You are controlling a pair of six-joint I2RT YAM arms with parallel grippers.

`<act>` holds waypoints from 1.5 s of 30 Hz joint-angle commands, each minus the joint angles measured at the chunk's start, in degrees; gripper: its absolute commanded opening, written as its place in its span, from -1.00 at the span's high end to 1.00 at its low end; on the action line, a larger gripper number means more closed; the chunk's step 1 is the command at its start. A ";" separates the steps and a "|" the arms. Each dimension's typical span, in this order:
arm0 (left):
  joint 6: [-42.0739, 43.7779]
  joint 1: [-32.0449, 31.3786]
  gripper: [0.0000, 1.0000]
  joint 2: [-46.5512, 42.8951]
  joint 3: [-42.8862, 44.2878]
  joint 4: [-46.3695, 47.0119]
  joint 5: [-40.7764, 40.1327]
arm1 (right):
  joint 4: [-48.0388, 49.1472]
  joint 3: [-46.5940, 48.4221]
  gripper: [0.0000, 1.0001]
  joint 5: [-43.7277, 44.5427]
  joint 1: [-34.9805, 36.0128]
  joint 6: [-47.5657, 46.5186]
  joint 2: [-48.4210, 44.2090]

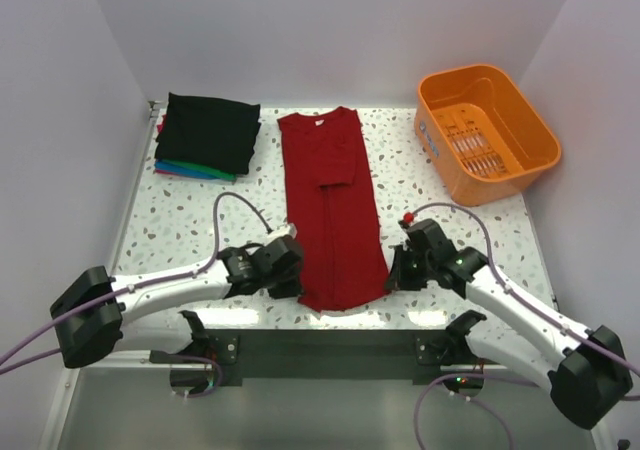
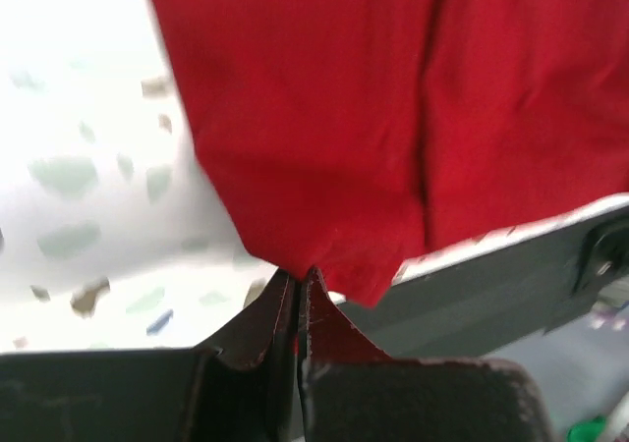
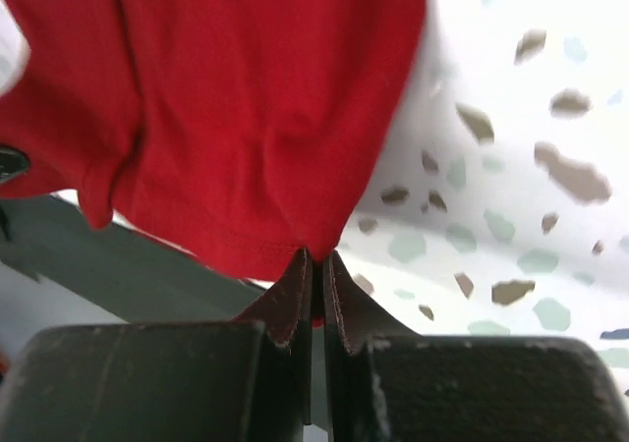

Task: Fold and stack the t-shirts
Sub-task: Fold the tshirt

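Observation:
The dark red t-shirt [image 1: 333, 210] lies lengthwise on the table's middle, both sides folded in to a narrow strip, collar at the far end. My left gripper [image 1: 291, 288] is shut on its near left hem corner [image 2: 295, 255]. My right gripper [image 1: 392, 280] is shut on its near right hem corner [image 3: 314, 236]. Both corners sit at the table's near edge. A stack of folded t-shirts [image 1: 206, 135] lies at the far left, black on top, teal, blue and a red edge below.
An orange plastic basket [image 1: 486, 130] stands at the far right. White walls close the left, far and right sides. The table's near edge and dark metal frame [image 1: 330, 350] lie just under the shirt's hem.

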 commanded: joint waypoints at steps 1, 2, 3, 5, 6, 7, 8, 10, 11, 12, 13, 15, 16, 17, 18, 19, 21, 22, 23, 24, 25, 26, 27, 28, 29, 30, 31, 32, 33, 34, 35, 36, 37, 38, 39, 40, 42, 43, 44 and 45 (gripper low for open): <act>5.91 4.67 1.00 1.53 4.69 3.90 -1.07 | 2.65 9.99 1.00 5.83 0.08 -1.53 5.16; 7.75 6.68 1.00 2.06 5.31 5.23 -0.63 | 3.36 11.32 1.00 8.27 -0.01 -2.05 6.56; 8.81 7.57 1.00 3.37 6.19 6.38 -0.63 | 4.84 12.73 1.00 9.34 -0.10 -2.32 7.97; 11.54 9.94 1.00 5.39 10.05 7.36 -1.95 | 6.26 17.12 1.00 10.85 -0.88 -3.37 12.54; 12.59 10.74 1.00 7.58 13.02 7.10 -2.73 | 8.09 19.75 1.00 11.72 -1.23 -3.72 14.21; 13.56 11.70 1.00 8.73 14.27 7.09 -3.26 | 9.07 21.08 1.00 11.73 -1.76 -4.16 17.18; 14.96 13.80 1.00 9.79 15.50 7.01 -3.96 | 9.95 22.31 1.00 11.73 -2.72 -4.78 19.04; 16.64 16.44 1.00 12.87 18.67 8.06 -3.70 | 12.41 26.26 1.00 12.60 -4.04 -5.48 24.21; 18.04 18.72 1.00 13.83 19.63 8.58 -3.44 | 12.94 27.76 1.00 12.52 -5.18 -6.09 25.90; 18.75 19.79 1.00 16.10 22.08 9.20 -3.35 | 13.99 29.16 1.00 12.52 -5.54 -6.45 27.48; 19.28 20.67 1.00 17.26 23.50 9.12 -3.79 | 14.43 32.05 1.00 12.52 -5.89 -6.71 29.50; 20.68 23.13 1.00 21.03 27.62 8.67 -3.27 | 14.35 36.36 1.00 12.43 -7.30 -7.50 34.51; 21.39 24.27 1.00 22.18 28.60 8.94 -3.35 | 14.44 37.52 1.00 11.99 -7.91 -7.68 36.09; 21.74 24.71 1.00 23.32 29.57 9.03 -3.00 | 14.44 38.75 1.00 11.99 -8.79 -7.94 38.98; 22.18 25.24 1.00 25.77 31.66 8.68 -2.91 | 14.35 39.89 1.00 11.99 -9.06 -8.12 40.23; 22.27 25.68 1.00 27.01 32.73 8.24 -3.09 | 14.44 41.90 1.00 12.08 -9.23 -8.21 41.46; 22.71 26.91 1.00 30.08 35.27 7.19 -3.70 | 13.65 44.11 1.00 11.99 -10.02 -8.82 45.58; 22.71 27.70 1.00 30.88 35.81 7.09 -4.31 | 13.73 45.86 1.00 12.08 -10.20 -9.17 46.99; 22.71 28.14 1.00 31.68 36.25 7.09 -4.75 | 13.47 46.75 1.00 11.99 -10.55 -9.18 48.23; 22.62 28.58 1.00 33.16 36.95 7.09 -4.93 | 13.73 47.45 1.00 11.99 -10.64 -9.18 50.50; 22.36 29.02 1.00 33.87 37.22 7.27 -4.93 | 13.82 48.76 1.00 10.86 -10.90 -9.26 51.57; 22.36 29.90 1.00 34.49 37.57 7.44 -5.20 | 13.82 49.56 1.00 10.67 -11.34 -9.26 52.71; 22.10 30.17 1.00 35.63 38.18 7.71 -6.07 | 13.91 50.26 1.00 10.41 -11.52 -9.26 53.94; 21.92 30.60 1.00 36.25 38.62 7.80 -6.60 | 13.91 51.84 1.00 10.23 -11.78 -9.26 55.87; 21.83 31.39 1.00 36.86 38.89 8.23 -6.08 | 13.82 52.46 1.00 10.23 -12.13 -9.18 56.93; 22.01 31.75 1.00 37.91 39.50 9.28 -5.64 | 14.08 52.99 1.00 10.41 -12.31 -9.00 57.81; 22.18 32.45 1.00 38.62 39.94 9.73 -5.12 | 14.09 54.21 1.00 10.15 -12.57 -8.83 59.47; 22.36 32.71 0.86 39.32 40.38 9.99 -4.68 | 14.26 54.75 1.00 10.14 -12.84 -8.82 60.19; 22.53 32.80 0.57 40.46 41.43 9.99 -4.76 | 14.61 55.28 0.93 10.23 -13.01 -8.74 60.80; 22.71 32.98 0.36 40.91 42.05 9.73 -4.41 | 14.61 56.59 0.74 10.06 -13.10 -9.17 61.50; 22.97 33.16 0.02 41.26 42.40 9.29 -4.15 | 14.61 57.21 0.63 9.88 -13.28 -9.35 62.29; 23.32 33.16 -0.52 41.18 42.15 9.46 -3.53 | 14.44 57.74 0.43 9.71 -13.19 -9.79 62.48; 23.50 33.16 -0.69 40.74 41.80 9.55 -3.09 | 14.18 58.35 -0.05 9.01 -13.28 -10.31 62.30; 23.68 33.16 -1.00 40.13 41.27 9.55 -3.09 | 13.91 58.18 -0.20 8.74 -13.19 -11.10 61.08; 23.68 33.16 -1.00 37.95 39.26 9.99 -3.35 | 13.91 57.75 -0.37 8.56 -13.19 -11.28 60.20; 23.42 33.16 -1.00 36.53 37.94 10.17 -3.35 | 14.17 55.92 -0.72 8.47 -13.19 -11.63 59.06; 23.24 32.90 -1.00 31.02 32.60 11.74 -3.35 | 15.22 53.01 -0.97 7.60 -13.19 -11.99 54.69; 22.98 32.55 -1.00 28.89 30.39 12.27 -3.35 | 15.84 49.25 -0.97 6.72 -13.10 -12.16 52.83; 22.37 32.37 -1.00 26.96 28.19 12.63 -3.00 | 16.63 47.04 -0.97 4.89 -12.93 -12.25 51.16; 21.92 32.19 -1.00 23.37 24.34 12.46 -2.91 | 17.94 44.84 -0.97 4.00 -12.84 -12.17 48.01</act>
